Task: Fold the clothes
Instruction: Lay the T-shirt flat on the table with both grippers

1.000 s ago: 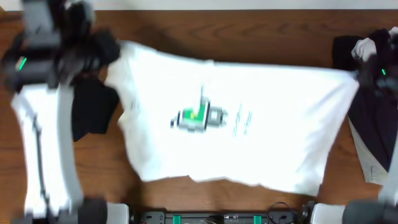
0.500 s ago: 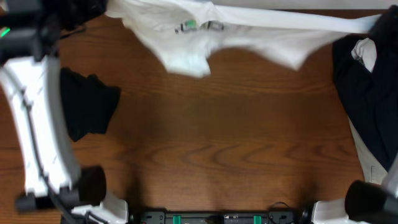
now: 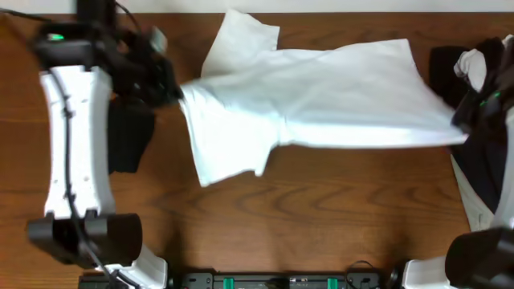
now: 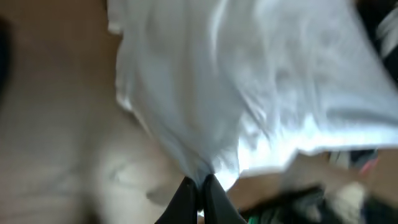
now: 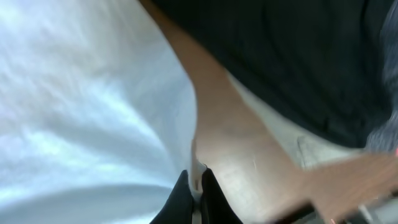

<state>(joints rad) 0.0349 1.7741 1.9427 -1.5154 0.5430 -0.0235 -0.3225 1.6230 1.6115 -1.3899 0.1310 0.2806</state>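
The large white T-shirt (image 3: 321, 96) hangs stretched in the air across the upper table, held at both ends; its print does not show. My left gripper (image 3: 173, 90) is shut on the shirt's left edge, seen as white cloth (image 4: 249, 81) pinched between the jaws (image 4: 200, 183). My right gripper (image 3: 466, 120) is shut on the shirt's right edge; the cloth (image 5: 81, 112) runs into its jaws (image 5: 198, 180). A sleeve hangs down at the lower left of the shirt.
A black garment (image 3: 128, 144) lies on the table at left, under the left arm. A pile of black and white clothes (image 3: 482, 144) lies at the right edge and shows in the right wrist view (image 5: 298, 56). The wooden table (image 3: 321, 217) spans the front.
The shirt was swung up toward the far edge, then back over the table. Its printed side no longer faces up. Both grippers kept hold and moved back toward the table's middle.
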